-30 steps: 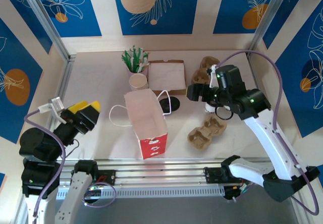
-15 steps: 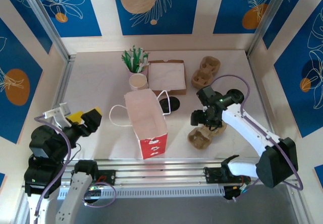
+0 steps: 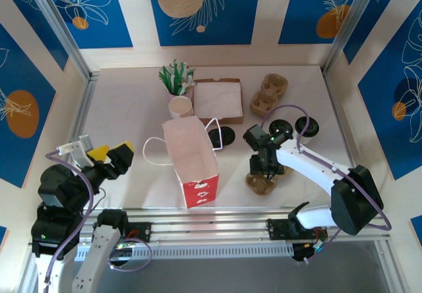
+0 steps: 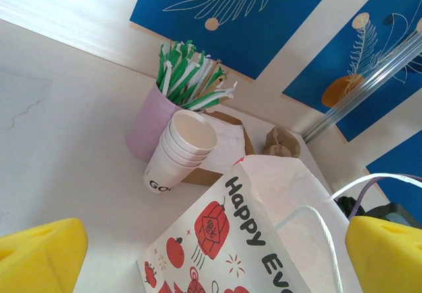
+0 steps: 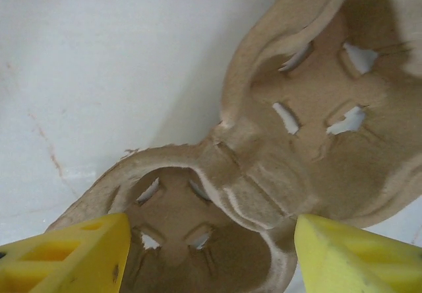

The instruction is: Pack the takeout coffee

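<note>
Takeout coffee packing looks to be at an early stage, with nothing seen packed yet. Nearest the arms' bases, the left gripper (image 3: 112, 154) hangs at the near left of the table (image 3: 125, 108), idle, its yellow fingers spread wide and empty. The red-and-white bag (image 3: 190, 161) sits at centre, handles splayed to both sides. Just right of it, the right arm bends steeply down over a brown carrier (image 3: 262, 183). In the wrist view the right gripper (image 5: 211, 253) has its fingers apart, one either side of the carrier's two-well body, not seen pressing it. Beyond, one coffee cup (image 3: 223, 136), black lid up, stands just behind the right gripper. A second coffee cup (image 3: 306, 126) stands farther right, apart from the arm. Both are outside bag and carrier, so seating and bagging them is probably all still to do. Farthest back are a cup stack (image 3: 180, 107), straws (image 3: 175, 76), a flat box (image 3: 217, 100) and a spare carrier (image 3: 270, 92)
</note>
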Controlling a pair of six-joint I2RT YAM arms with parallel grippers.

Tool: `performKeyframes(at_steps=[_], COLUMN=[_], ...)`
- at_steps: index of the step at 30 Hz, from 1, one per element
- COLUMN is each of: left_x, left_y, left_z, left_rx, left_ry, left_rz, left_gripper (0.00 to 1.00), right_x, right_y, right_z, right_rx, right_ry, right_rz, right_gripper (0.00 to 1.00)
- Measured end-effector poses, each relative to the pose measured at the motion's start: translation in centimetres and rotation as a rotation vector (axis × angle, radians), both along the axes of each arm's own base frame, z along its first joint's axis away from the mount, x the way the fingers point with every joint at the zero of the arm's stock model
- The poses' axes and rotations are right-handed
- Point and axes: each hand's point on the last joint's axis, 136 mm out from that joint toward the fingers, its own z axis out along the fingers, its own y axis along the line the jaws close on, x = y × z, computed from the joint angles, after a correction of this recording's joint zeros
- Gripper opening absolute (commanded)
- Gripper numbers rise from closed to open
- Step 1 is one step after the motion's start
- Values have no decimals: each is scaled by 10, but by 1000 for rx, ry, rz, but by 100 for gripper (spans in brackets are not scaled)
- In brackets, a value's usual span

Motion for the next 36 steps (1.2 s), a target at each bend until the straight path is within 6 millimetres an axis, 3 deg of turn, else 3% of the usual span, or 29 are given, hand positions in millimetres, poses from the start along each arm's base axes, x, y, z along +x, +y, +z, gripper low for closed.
performKeyframes(at_steps=[9,17,31,36], left_x=[0,0,2,5], left_y=[-1,-1,-1,-2], left_z=[0,0,-4,-6], left_rx=[17,18,19,18], left_ry=[-7,-7,5,14], left_rz=[-7,-7,-8,-11], left_gripper=[100,100,100,100], right_x=[0,0,-1,6], right_y=[-9,-12,0,16], right_z=[3,-12,-22,-6], right_rx=[-17,-38,-59,-12], right_ry=[-26,38,59,4], right_rz=[-41,-64,0,35], right_gripper=[62,62,67,67])
